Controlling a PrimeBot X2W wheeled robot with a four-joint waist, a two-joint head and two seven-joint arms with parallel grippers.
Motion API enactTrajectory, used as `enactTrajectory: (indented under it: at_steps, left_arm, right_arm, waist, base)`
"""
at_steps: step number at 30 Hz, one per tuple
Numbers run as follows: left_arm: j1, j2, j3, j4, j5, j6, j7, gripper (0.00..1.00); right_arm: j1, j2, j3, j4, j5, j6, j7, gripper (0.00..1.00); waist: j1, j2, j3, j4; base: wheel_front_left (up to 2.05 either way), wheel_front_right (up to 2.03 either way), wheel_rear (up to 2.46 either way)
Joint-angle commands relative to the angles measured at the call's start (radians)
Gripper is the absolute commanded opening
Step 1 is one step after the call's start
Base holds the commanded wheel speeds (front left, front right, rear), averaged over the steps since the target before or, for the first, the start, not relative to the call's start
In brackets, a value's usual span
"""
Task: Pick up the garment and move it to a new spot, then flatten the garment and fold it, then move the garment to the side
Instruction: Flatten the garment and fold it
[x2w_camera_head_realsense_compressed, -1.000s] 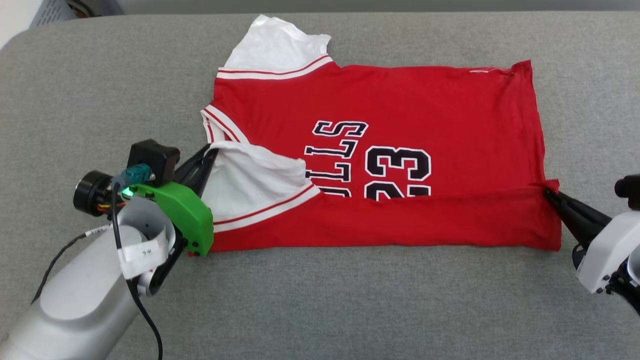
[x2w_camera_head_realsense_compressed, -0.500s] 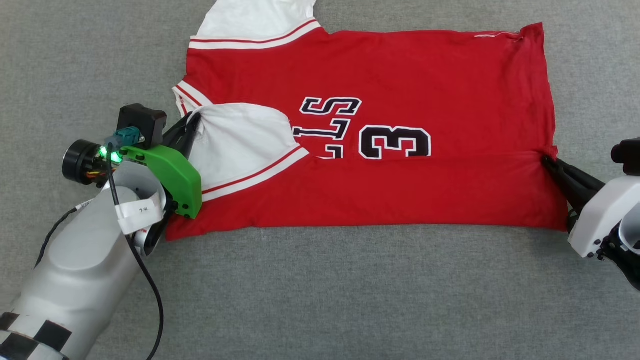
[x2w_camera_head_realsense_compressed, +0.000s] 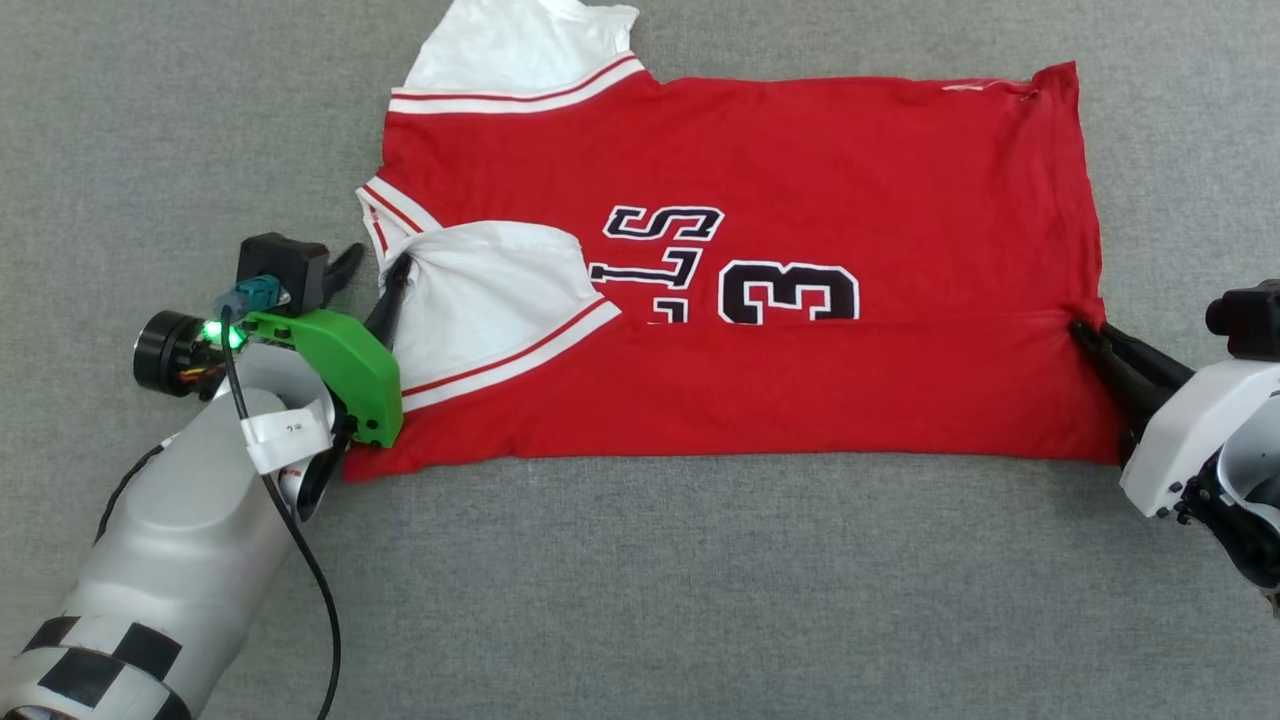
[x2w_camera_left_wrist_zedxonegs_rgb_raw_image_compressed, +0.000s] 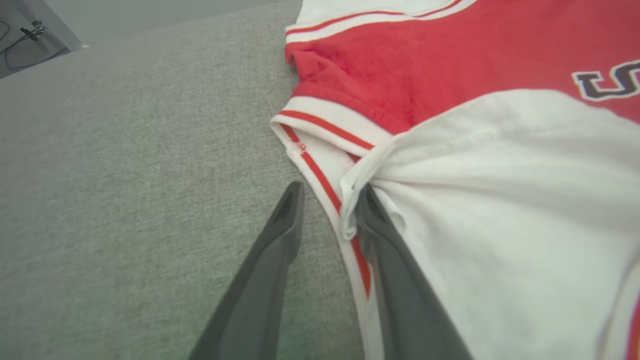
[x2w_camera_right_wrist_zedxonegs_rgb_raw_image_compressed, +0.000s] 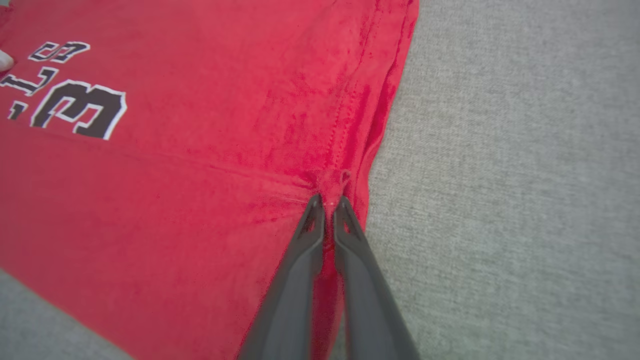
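The garment (x2w_camera_head_realsense_compressed: 800, 180), a red jersey with black white-outlined characters, lies spread on the grey surface, its near long edge folded up over the lower part of the characters. One white sleeve (x2w_camera_head_realsense_compressed: 490, 290) lies folded onto the chest. My left gripper (x2w_camera_head_realsense_compressed: 378, 260) is open at that sleeve's tip. In the left wrist view the left gripper (x2w_camera_left_wrist_zedxonegs_rgb_raw_image_compressed: 331, 189) has its fingers apart, and the sleeve edge (x2w_camera_left_wrist_zedxonegs_rgb_raw_image_compressed: 350, 220) rests against the right finger. My right gripper (x2w_camera_head_realsense_compressed: 1080, 330) is shut on the folded hem at the jersey's right edge; the right wrist view shows the gripper (x2w_camera_right_wrist_zedxonegs_rgb_raw_image_compressed: 328, 198) pinching red cloth (x2w_camera_right_wrist_zedxonegs_rgb_raw_image_compressed: 200, 125).
A grey fabric surface (x2w_camera_head_realsense_compressed: 700, 580) extends around the jersey on all sides. The other white sleeve (x2w_camera_head_realsense_compressed: 510, 50) sticks out at the far edge. In the left wrist view the surface's far edge and a floor with cables (x2w_camera_left_wrist_zedxonegs_rgb_raw_image_compressed: 30, 35) lie at the top left.
My left gripper has opened and let go of the white sleeve. The right gripper keeps its hold on the hem. The head view has shifted between frames.
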Motion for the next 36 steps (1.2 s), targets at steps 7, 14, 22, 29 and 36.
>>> enactTrajectory:
  at_steps: [7,14,22,29,36]
  left_arm:
    - [-0.018,0.037,0.013,0.001,-0.008,-0.020,-0.014,1.00]
    - [-0.051,0.081,-0.026,-0.070,-0.077,-0.041,0.236,1.00]
    - [-0.063,0.149,-0.123,-0.234,-0.260,-0.045,0.659,1.00]
    - [-0.059,0.175,-0.172,-0.299,-0.364,-0.045,0.853,1.00]
    - [-0.043,0.172,-0.226,-0.314,-0.387,-0.045,0.911,1.00]
  right_arm:
    - [0.056,-0.018,0.005,-0.019,0.018,-0.001,-0.045,1.00]
    - [0.107,-0.032,0.013,-0.035,0.017,-0.001,-0.021,1.00]
    - [0.125,-0.034,0.014,-0.055,0.027,-0.001,0.025,1.00]
    - [0.122,-0.030,0.008,-0.068,0.026,-0.001,0.055,1.00]
    - [0.112,-0.018,0.008,-0.072,0.020,-0.001,0.079,1.00]
  waist:
    - [-0.0001,-0.0001,-0.113,0.035]
    - [-0.0001,-0.0001,-0.180,0.061]
    - [-0.0001,-0.0001,-0.198,0.072]
    - [-0.0001,-0.0001,-0.183,0.060]
    - [-0.0001,-0.0001,-0.158,0.038]
  base:
    - [0.00,0.00,0.00]
    - [0.00,0.00,0.00]
    - [0.00,0.00,0.00]
    - [0.00,0.00,0.00]
    - [0.00,0.00,0.00]
